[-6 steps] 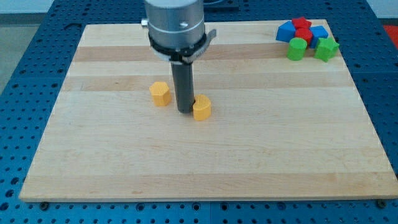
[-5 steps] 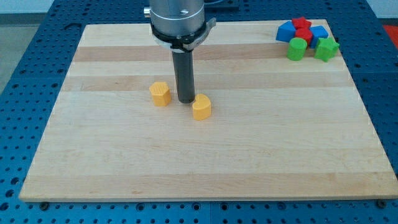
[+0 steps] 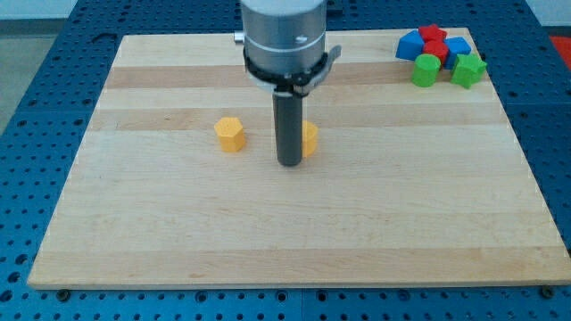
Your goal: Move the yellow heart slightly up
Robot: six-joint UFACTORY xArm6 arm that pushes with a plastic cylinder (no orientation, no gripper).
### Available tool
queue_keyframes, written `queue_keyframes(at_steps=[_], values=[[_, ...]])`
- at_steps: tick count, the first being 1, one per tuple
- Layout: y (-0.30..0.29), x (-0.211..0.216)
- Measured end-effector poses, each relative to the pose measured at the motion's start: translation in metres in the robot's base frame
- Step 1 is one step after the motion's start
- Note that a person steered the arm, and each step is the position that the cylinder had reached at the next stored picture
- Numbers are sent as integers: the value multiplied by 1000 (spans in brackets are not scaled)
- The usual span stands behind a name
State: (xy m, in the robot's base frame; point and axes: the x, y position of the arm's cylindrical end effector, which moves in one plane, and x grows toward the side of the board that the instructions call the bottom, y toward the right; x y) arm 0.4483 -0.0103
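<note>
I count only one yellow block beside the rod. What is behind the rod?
A yellow block pokes out at the rod's right; the rod covers most of it, hiding its shape.

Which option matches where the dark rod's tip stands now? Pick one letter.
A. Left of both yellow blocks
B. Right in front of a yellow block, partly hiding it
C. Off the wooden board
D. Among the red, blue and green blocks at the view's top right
B: my tip stands near the middle of the wooden board, the rod covering the left part of a yellow block; the other yellow block sits apart at the view's left.
</note>
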Motion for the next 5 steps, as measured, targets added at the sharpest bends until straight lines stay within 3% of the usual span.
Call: queue_keyframes(at_steps=[1,2,4,5], values=[[0,-35],[1,-42],[11,-7],[45,-5]])
